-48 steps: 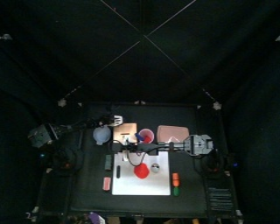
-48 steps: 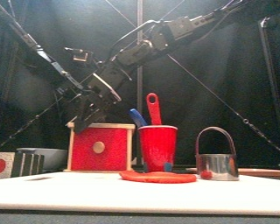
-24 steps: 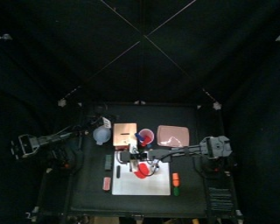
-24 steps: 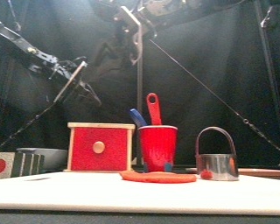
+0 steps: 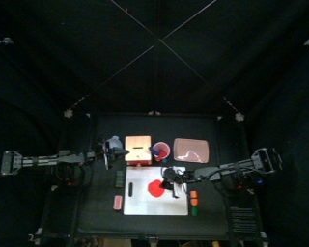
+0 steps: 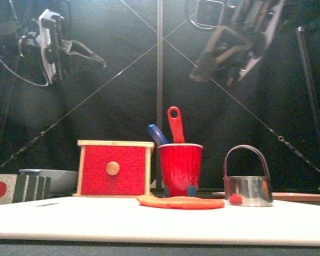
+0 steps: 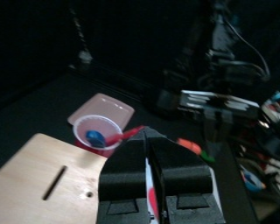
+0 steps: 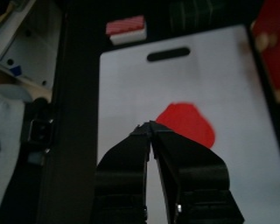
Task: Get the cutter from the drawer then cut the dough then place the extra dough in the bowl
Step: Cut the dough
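Observation:
The pale wooden box (image 6: 116, 168) stands with its red drawer front shut. A flat red dough disc (image 6: 180, 201) lies on the white board (image 5: 134, 201), also seen as dough (image 8: 184, 122) in the right wrist view. The metal cutter (image 6: 247, 180) stands upright on the board's right side. My left gripper (image 5: 115, 151) hangs shut and empty high beside the box (image 7: 49, 171). My right gripper (image 8: 149, 129) is shut and empty, high over the board's right part near the dough. A grey bowl (image 6: 40, 183) sits left of the box.
A red cup (image 6: 180, 168) holding a blue and a red knife (image 6: 174, 120) stands right of the box. The pink tray (image 5: 192, 149) lies at the back right. Small toy foods lie beside the board: two on the left (image 5: 117, 202), three on the right (image 5: 193, 198).
Both grippers have risen away from the box and swung apart, the left toward the left, the right toward the right. Nothing on the table has moved.

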Action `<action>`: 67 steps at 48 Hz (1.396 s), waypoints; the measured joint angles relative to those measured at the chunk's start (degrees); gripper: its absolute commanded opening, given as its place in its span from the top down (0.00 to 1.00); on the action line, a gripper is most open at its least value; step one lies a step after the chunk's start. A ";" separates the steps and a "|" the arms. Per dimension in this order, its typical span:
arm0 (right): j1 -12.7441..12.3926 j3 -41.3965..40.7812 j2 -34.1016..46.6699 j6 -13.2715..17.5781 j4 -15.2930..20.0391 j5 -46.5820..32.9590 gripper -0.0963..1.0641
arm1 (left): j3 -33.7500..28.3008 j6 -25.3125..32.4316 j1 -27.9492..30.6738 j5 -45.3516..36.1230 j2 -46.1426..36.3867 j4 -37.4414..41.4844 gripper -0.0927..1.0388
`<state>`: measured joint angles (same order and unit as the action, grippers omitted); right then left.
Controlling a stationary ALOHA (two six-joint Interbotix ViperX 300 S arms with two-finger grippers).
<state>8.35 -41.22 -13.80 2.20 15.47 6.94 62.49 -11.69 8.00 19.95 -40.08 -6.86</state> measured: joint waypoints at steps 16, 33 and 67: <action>4.22 -9.49 -5.19 0.09 8.09 0.00 0.20 | 0.88 -0.09 -8.96 1.41 4.13 0.70 0.65; 1.93 -16.17 -8.26 0.00 6.24 -0.26 0.15 | 1.14 -0.18 -9.14 7.65 10.28 -1.23 0.65; -2.02 -20.39 -1.23 -0.18 -0.35 -14.33 0.16 | 1.14 -0.18 -9.23 10.11 13.97 -4.48 0.65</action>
<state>6.33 -61.61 -15.03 2.02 15.12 -7.38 63.63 -11.87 -1.23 30.06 -26.10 -11.34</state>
